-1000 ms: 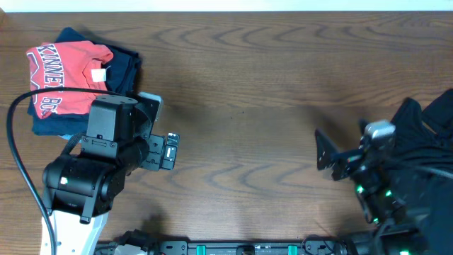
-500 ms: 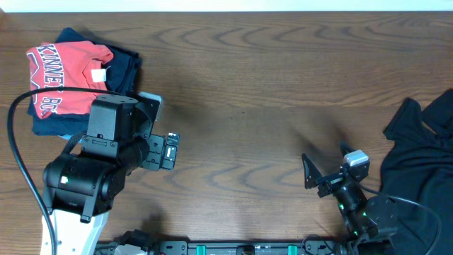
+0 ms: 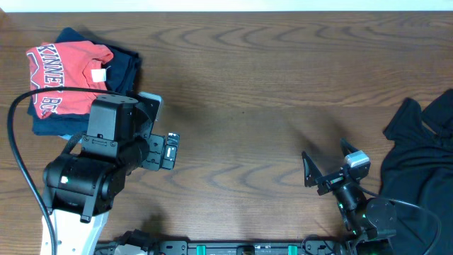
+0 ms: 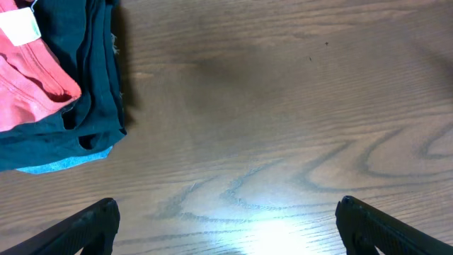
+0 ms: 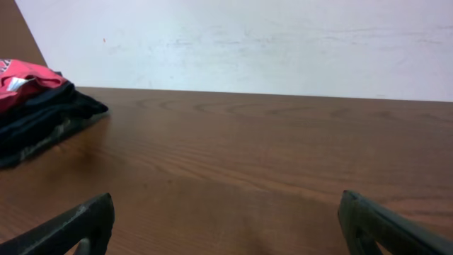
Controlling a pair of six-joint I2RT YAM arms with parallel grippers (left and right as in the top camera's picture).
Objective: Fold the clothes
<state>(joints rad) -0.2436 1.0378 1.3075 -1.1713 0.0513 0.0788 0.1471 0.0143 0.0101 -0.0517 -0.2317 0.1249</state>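
Note:
A folded coral-red T-shirt [image 3: 67, 74] with white lettering lies on top of folded navy garments [image 3: 124, 71] at the table's far left. The stack also shows in the left wrist view [image 4: 32, 81] and far off in the right wrist view [image 5: 25, 76]. A crumpled black garment [image 3: 425, 163] lies at the right edge. My left gripper [image 4: 226, 223] is open and empty over bare wood, right of the stack. My right gripper [image 3: 325, 168] is open and empty near the front edge, just left of the black garment, and it also shows in its wrist view [image 5: 226, 212].
The brown wooden table [image 3: 255, 85] spans the view, with a white wall [image 5: 248, 42] behind its far edge. The bulky left arm [image 3: 99, 163] and its black cable [image 3: 14, 120] stand in front of the folded stack. A light-blue cloth edge [image 4: 64, 161] shows under the stack.
The right arm has drawn back from over the black garment toward the front edge and a little left, leaving the garment uncovered. The left arm and the folded stack have not moved.

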